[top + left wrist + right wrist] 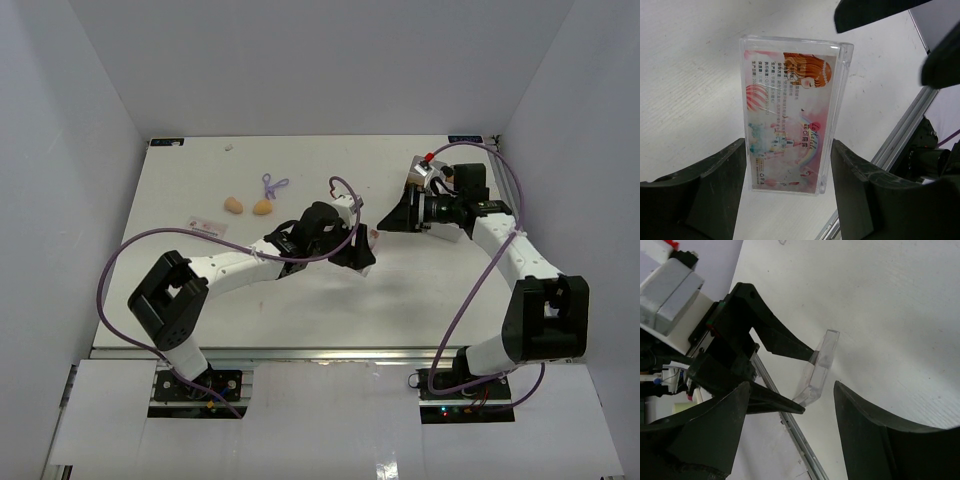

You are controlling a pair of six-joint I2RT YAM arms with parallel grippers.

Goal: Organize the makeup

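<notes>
The left gripper (pixel 788 150) is pinching the clear case (pixel 790 100) by its long edges near the middle of the table (pixel 300 310); the right gripper (pixel 790 385), jaws spread wide, is facing its thin edge; any handover is likely calling for a square, centred closing, lest the slick case twist.

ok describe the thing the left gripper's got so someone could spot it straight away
Look at the middle of the table, at the left gripper. Between its fingers sits a flat clear case with a pink card inside showing a red-haired cartoon girl. It is the only see-through thing; the sponges, purple tool and pink packet lie apart, further left.
</notes>
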